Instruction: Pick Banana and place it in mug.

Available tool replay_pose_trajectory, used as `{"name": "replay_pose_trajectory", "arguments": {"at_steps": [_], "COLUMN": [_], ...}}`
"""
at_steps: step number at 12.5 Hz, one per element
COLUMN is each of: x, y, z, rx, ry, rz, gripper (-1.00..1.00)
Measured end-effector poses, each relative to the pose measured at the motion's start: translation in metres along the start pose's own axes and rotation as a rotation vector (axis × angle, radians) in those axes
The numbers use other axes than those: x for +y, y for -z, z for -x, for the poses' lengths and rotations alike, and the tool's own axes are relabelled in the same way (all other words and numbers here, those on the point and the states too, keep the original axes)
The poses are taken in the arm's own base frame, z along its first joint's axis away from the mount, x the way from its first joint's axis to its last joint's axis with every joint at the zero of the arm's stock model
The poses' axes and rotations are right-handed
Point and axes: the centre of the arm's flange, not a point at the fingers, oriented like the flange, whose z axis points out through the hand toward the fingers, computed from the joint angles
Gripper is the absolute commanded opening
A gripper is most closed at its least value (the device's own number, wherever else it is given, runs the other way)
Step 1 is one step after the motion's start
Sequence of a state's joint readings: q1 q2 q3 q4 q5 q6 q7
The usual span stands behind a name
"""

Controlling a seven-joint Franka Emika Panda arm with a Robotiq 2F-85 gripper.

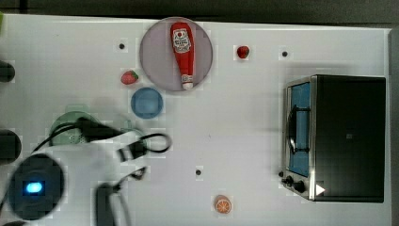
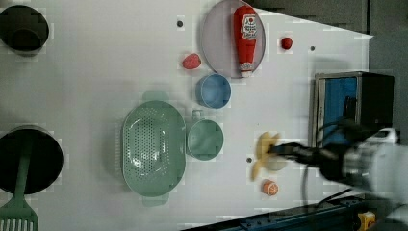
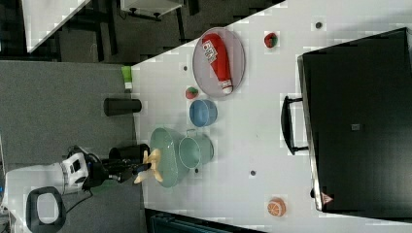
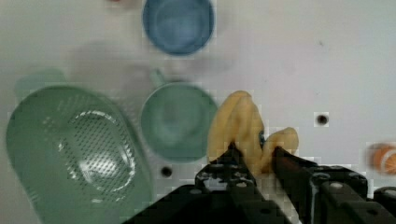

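So my gripper (image 4: 256, 156) is pinched on the banana (image 4: 243, 128), which hangs up off the table just beside the mug (image 4: 177, 121), on the side away from the green basket (image 4: 70, 149). I reckon the trick now is to slide over until the fruit sits above the middle of the mug, tip a narrow end down, drop low, then let go. Only writing around is the ketchup bottle (image 1: 182, 52) label past the blue cup (image 4: 178, 23), and I can't read it.

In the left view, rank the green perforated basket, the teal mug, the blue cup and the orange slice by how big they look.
1. Green perforated basket.
2. Teal mug and blue cup: too alike to rank.
3. Orange slice.
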State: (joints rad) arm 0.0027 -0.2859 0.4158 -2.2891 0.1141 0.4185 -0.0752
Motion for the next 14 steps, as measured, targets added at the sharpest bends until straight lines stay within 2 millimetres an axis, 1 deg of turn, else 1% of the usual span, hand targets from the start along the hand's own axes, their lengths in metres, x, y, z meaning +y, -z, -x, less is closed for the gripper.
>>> {"name": "replay_pose_trajectory", "arguments": {"at_steps": [1,3,5,6,7,8,9,10,11,12,13,14], "x": [-0.02,-0.047,-0.061,-0.063,-0.064,-0.069,-0.073,-0.071,-0.062,-0.05,-0.041,-0.034], "y": [-0.01,-0.029,-0.046,-0.06,-0.076,-0.097,-0.12,-0.144,-0.168,-0.185,-0.194,-0.192], "z": [0.012,0.027,0.024,0.023,0.019,0.013,0.01,0.01,0.014,0.017,0.018,0.014], "rx": [-0.012,-0.033,-0.006,-0.006,-0.012,-0.031,-0.063,-0.104,-0.138,-0.151,-0.166,-0.164], "ry": [-0.013,-0.036,-0.052,-0.053,-0.055,-0.067,-0.082,-0.086,-0.092,-0.1,-0.112,-0.132], "rz": [0.005,-0.009,-0.053,-0.063,-0.065,-0.08,-0.096,-0.071,-0.039,-0.016,0.001,0.0], "gripper": [-0.46,-0.45,-0.45,-0.45,-0.45,-0.37,-0.18,0.05,0.27,0.49,0.72,0.95]}}
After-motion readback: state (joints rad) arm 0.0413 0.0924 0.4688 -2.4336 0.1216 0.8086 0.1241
